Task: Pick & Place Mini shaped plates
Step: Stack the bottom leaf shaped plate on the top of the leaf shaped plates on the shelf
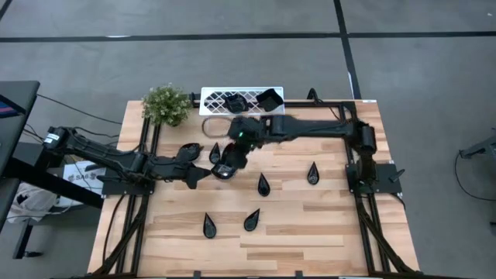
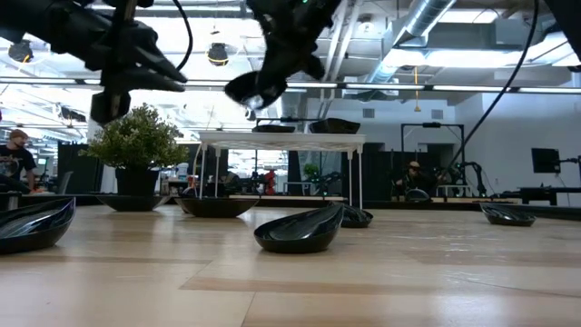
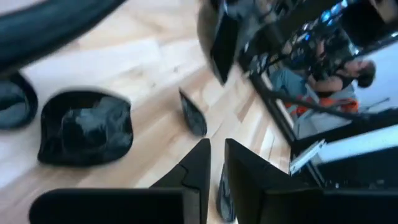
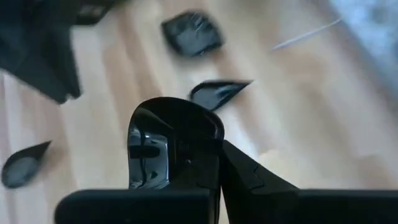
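From above, the right claw [image 1: 236, 144] hangs over mid-desk [image 1: 310, 225], clenched on a black plate [image 1: 222, 172]; the left claw [image 1: 203, 175] sits just beside it, nothing between its fingers. At desk level, that plate [image 2: 247, 88] is held aloft above others. Right wrist: the plate [image 4: 177, 134] sits pinched in the fingers. Left wrist: its fingers nearly touch, bare.

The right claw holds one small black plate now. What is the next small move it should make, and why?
Probably carry it toward the white tray. The right claw is shut on a black plate and is lifted above the table in the low view, while the tray already holds plates. The left claw hangs nearby, nearly shut and empty.
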Available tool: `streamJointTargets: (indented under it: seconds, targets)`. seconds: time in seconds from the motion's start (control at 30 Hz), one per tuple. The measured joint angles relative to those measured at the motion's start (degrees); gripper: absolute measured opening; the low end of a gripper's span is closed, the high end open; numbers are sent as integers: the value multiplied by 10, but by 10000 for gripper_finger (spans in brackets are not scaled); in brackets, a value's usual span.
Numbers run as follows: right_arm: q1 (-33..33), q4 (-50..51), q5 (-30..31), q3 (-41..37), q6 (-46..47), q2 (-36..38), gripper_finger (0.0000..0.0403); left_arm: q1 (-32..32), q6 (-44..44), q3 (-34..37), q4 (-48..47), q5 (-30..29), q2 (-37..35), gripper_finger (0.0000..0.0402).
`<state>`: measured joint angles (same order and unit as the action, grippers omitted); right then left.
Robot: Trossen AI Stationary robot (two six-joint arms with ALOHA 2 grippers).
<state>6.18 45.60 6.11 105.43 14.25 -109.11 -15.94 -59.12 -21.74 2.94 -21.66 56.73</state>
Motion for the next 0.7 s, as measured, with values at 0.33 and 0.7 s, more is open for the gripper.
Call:
streamJointTargets:
  seconds: [0.33,0.7]
  targets:
    - [135,-21,-55,0,-189,66,1,-4,41,0,66,-86,0,45]
    - [246,54,-176,153,-332,-29,1,0,36,0,79,-115,0,44]
